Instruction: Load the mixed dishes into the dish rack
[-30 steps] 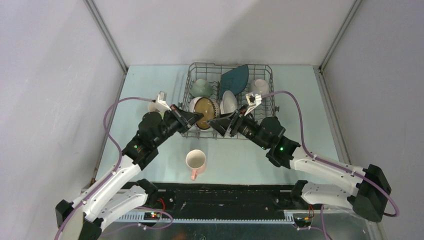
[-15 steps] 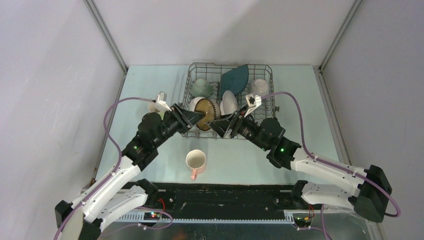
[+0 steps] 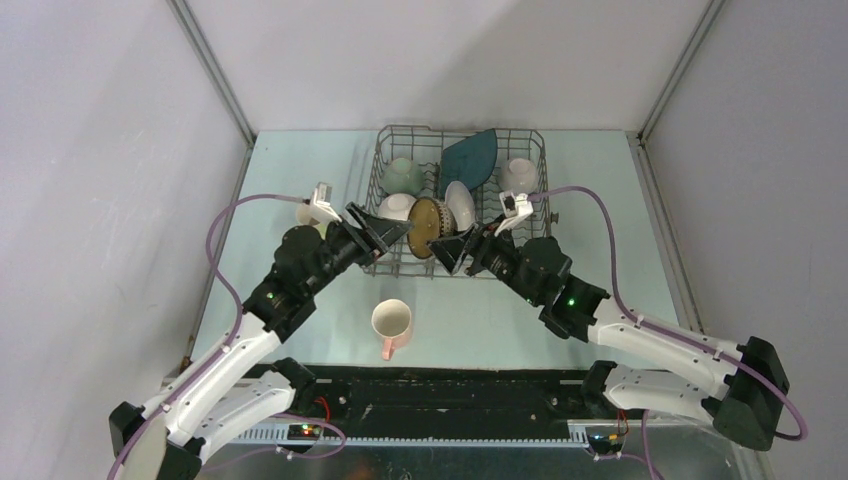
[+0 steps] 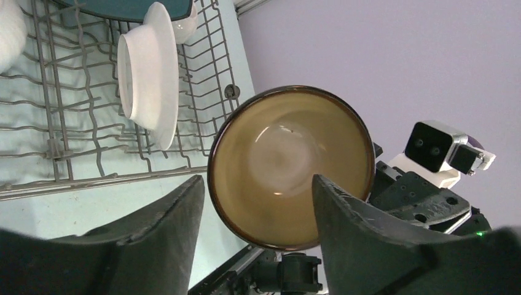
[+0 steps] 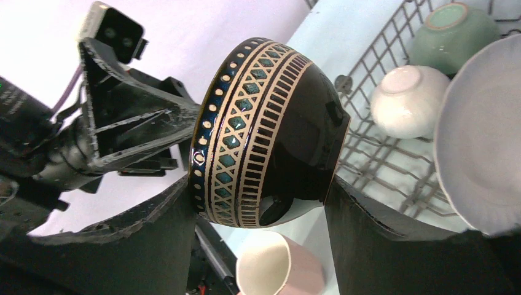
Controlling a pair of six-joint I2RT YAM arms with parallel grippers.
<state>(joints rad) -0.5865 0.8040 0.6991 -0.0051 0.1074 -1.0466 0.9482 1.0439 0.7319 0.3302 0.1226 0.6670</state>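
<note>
The brown bowl [image 3: 430,224] with a patterned outside hangs on its side over the front of the dish rack [image 3: 410,128]. My right gripper [image 3: 450,243] is shut on it, one finger at the rim and one at the base [image 5: 259,184]. My left gripper [image 3: 398,235] stands open just left of the bowl, facing its tan inside [image 4: 289,166], with neither finger gripping it. The pink mug [image 3: 392,322] lies on the table in front of the rack. In the rack are a white plate [image 3: 460,205], a dark teal plate [image 3: 470,155], a pale green bowl [image 3: 402,175] and white bowls [image 3: 395,207].
A pale dish [image 3: 306,212] sits on the table left of the rack, partly hidden behind my left wrist. Another white bowl [image 3: 518,172] is in the rack's right rear. Walls close in the table on the left, back and right.
My left gripper has opened and let go of the brown bowl. The bowl has shifted right and turned more on edge in my right gripper.
</note>
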